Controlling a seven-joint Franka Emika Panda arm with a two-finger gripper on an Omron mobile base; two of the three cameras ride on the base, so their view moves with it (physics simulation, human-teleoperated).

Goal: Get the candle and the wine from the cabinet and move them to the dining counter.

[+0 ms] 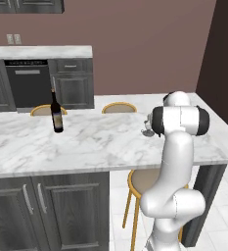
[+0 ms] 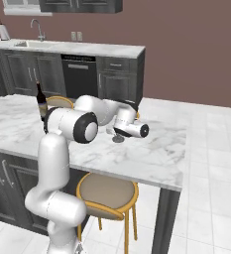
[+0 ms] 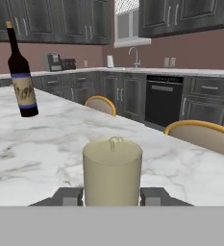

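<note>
Hand view puts the short cream candle (image 3: 112, 169) between my gripper (image 3: 112, 196) fingers; I cannot tell whether they clamp it. My arm hides its holder; the dark wine bottle (image 1: 57, 113) stands clear on the white marble counter (image 1: 101, 144).

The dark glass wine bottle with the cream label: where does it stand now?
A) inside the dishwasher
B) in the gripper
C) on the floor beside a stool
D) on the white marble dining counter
D: the dark glass wine bottle stands upright on the white marble dining counter, apart from the gripper.
</note>
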